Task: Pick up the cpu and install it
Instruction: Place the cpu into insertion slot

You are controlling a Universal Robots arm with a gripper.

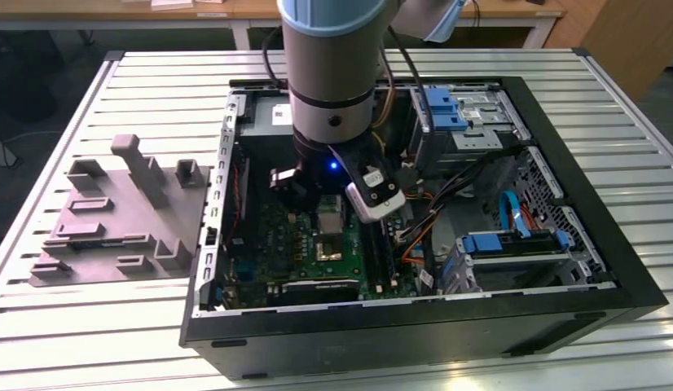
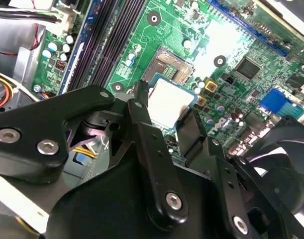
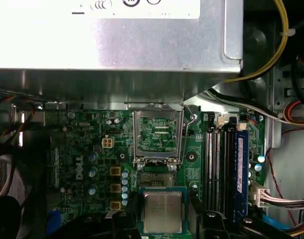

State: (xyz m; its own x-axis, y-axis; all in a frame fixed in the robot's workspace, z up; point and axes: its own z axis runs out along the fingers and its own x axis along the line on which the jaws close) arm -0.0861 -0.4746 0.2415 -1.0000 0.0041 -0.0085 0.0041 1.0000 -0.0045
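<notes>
The cpu point(image 3: 162, 211), a small silver square with a thin pale rim, sits between my gripper's point(image 3: 164, 221) two black fingers point(image 3: 123, 225), which are shut on its edges. In the second wrist view the cpu point(image 2: 169, 102) hangs just above the green motherboard point(image 2: 226, 45), a little short of the socket point(image 2: 171, 67). The socket point(image 3: 158, 134) lies bare inside its silver frame, with the latch lever at its side. In the exterior view my gripper point(image 1: 317, 202) reaches down into the open computer case, above the socket point(image 1: 329, 244).
Black case walls point(image 1: 424, 314) surround the board. The silver power supply box point(image 3: 117, 40) overhangs just past the socket. Memory slots point(image 3: 219, 169) and loose cables point(image 1: 450, 195) run beside it. Blue drive bays point(image 1: 440, 106) lie further off. A grey plastic fixture point(image 1: 114, 224) stands outside the case at the exterior view's left.
</notes>
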